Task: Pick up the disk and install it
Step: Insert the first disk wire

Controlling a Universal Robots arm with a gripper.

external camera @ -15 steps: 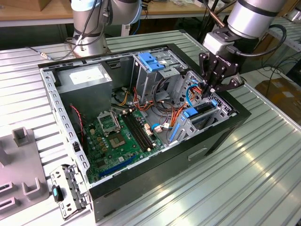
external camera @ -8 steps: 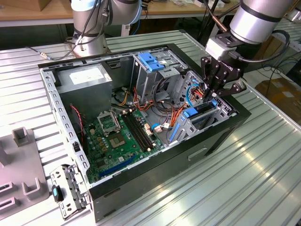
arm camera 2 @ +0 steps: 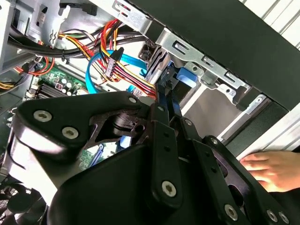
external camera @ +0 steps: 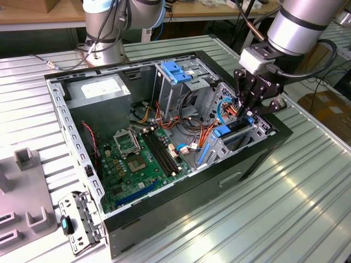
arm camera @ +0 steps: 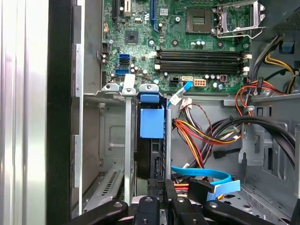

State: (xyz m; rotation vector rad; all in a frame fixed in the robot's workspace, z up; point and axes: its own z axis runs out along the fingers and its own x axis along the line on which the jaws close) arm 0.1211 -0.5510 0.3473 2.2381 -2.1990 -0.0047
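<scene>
exterior view: an open computer case [external camera: 164, 203] lies on its side on a ribbed metal table [external camera: 307, 208], and the gripper [external camera: 248, 111] reaches into the case's corner at the exterior view's right.
disk: it stands on edge in a grey drive bay [external camera: 233, 143] at that corner, its blue carrier tab [external camera: 222, 131] showing; in the first wrist view the disk [arm camera: 151, 140] sits between two upright bay rails, blue tab facing the camera.
gripper state: the black fingers [arm camera: 164, 197] are pressed close together on the disk's near edge, pinching its blue frame; in the second wrist view the gripper [arm camera 2: 164, 122] linkage narrows to that blue edge.
cables: a blue ribbon cable [arm camera: 206, 176] and bundled red, yellow and orange wires [arm camera: 201, 133] lie just beside the bay.
motherboard: green board [external camera: 137, 159] on the case floor, with black memory slots.
drive cage: a grey cage with a blue handle [external camera: 176, 71] at the far side of the case.
power supply: grey box [external camera: 98, 90] in the far corner.
hand: a person's hand [arm camera 2: 274, 168] rests by the case's outer wall.
</scene>
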